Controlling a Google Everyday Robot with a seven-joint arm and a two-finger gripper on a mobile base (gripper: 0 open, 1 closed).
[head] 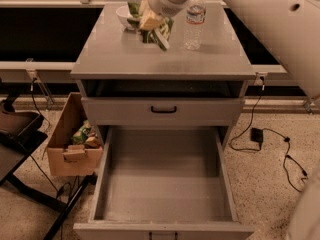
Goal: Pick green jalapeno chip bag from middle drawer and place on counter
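Note:
My gripper (148, 23) is above the far middle of the grey counter (125, 56) and is shut on the green jalapeno chip bag (159, 32). The crinkled bag hangs from it just over the counter top, between the white bowl (123, 15) and the water bottle (194, 21). The middle drawer (165, 184) stands pulled far out below, its grey floor bare. The white arm (250, 19) comes in from the upper right.
A shallower drawer front with a black handle (163, 110) sits shut above the open drawer. A cardboard box (70, 139) with small packets stands on the floor at the left. A black stand (20, 134) is at far left. A black cable (280, 149) lies at the right.

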